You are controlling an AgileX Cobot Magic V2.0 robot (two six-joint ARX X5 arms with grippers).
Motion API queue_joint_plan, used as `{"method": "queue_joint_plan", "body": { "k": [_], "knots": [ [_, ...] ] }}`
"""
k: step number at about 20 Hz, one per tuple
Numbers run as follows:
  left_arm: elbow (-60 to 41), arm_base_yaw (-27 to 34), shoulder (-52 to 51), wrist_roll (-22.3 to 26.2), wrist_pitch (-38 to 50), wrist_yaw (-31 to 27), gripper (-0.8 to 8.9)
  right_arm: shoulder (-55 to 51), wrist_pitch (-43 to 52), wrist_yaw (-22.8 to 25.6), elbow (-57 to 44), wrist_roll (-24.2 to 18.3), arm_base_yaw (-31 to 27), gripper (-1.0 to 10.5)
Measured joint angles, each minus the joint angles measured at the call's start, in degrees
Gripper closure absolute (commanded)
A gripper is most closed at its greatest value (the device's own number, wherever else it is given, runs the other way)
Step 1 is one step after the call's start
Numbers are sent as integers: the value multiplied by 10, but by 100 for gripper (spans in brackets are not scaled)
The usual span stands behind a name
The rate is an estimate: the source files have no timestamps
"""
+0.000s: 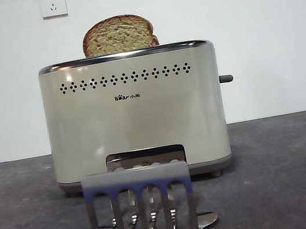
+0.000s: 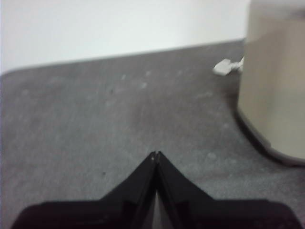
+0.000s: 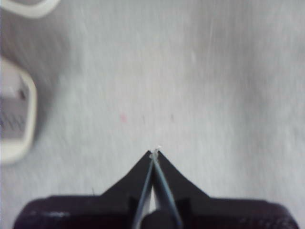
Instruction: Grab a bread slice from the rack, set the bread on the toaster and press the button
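The slice of bread [image 1: 119, 35] stands upright in the top of the cream toaster [image 1: 136, 117], its domed half showing above the chrome rim. The dark button [image 1: 226, 79] sticks out from the toaster's right end, raised. The steel rack [image 1: 140, 202] stands in front of the toaster with nothing in its slots. My left gripper [image 2: 156, 153] is shut and holds nothing, low over the grey table beside the toaster's end [image 2: 274, 81]. My right gripper [image 3: 155, 151] is shut and holds nothing, facing a pale surface. Neither arm shows in the front view.
A white wall with two sockets [image 1: 53, 3] lies behind the table. A small white scrap [image 2: 228, 67] lies on the table near the toaster. A cream rounded object [image 3: 14, 119] shows at the edge of the right wrist view.
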Motion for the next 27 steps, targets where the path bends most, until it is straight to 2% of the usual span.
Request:
{"method": "queue_joint_plan", "body": {
  "k": [7,15,17,18,20,22,24,25,27],
  "knots": [
    [0,1,12,-10,3,-1,816,0,55,0,0,0,0,946],
    [0,1,38,-10,4,-1,816,0,70,1,0,0,0,946],
    [0,1,41,-10,3,-1,816,-7,83,30,-5,-3,-3,946],
    [0,1,42,-10,4,-1,816,-26,109,54,-23,-18,-3,946],
    [0,1,43,-10,3,-1,816,-95,211,73,-95,-53,-3,946],
    [0,1,43,-10,3,-1,816,-195,372,73,-214,-63,-10,946],
    [0,1,43,-10,4,-1,816,-330,605,59,-396,-40,-30,946],
    [0,1,43,-10,3,-1,816,-386,691,59,-475,-21,-39,946],
    [0,1,43,-10,3,-1,816,-504,792,60,-635,19,-54,946]
  ]
}}
